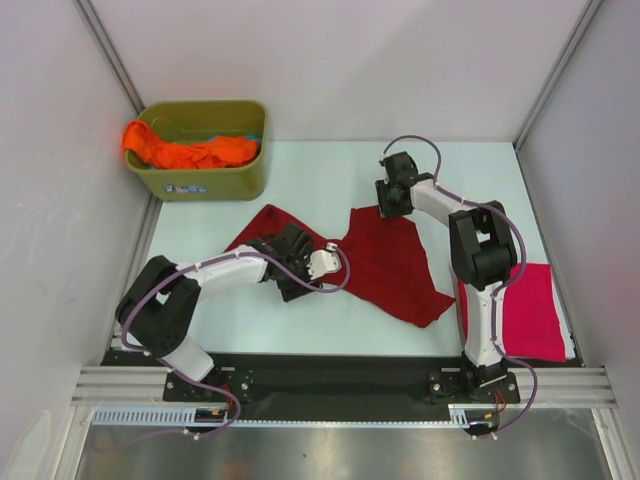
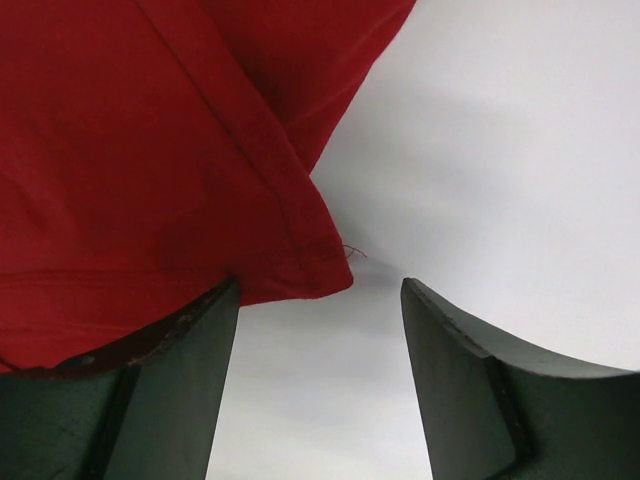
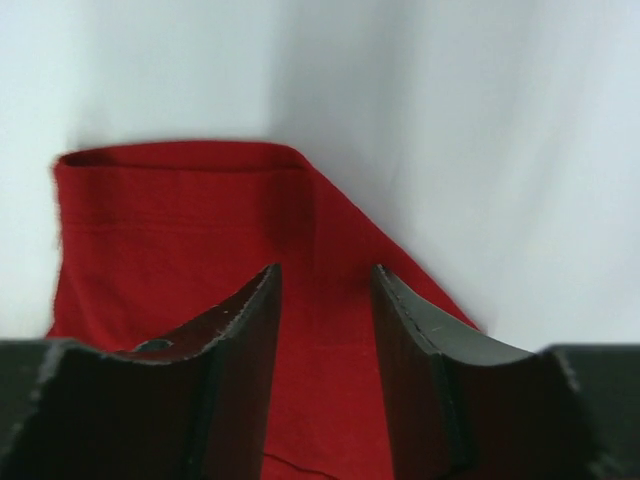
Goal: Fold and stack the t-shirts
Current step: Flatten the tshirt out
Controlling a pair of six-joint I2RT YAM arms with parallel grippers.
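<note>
Right wrist shows dark red t-shirt (image 3: 180, 220) under spread right jaws; left jaws gape beside it

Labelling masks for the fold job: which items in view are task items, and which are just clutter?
Job:
- dark red t-shirt, spread mid-table
- pink t-shirt, at the right edge
- orange t-shirt

Lying about:
- olive-green tub, holding the orange one
</note>
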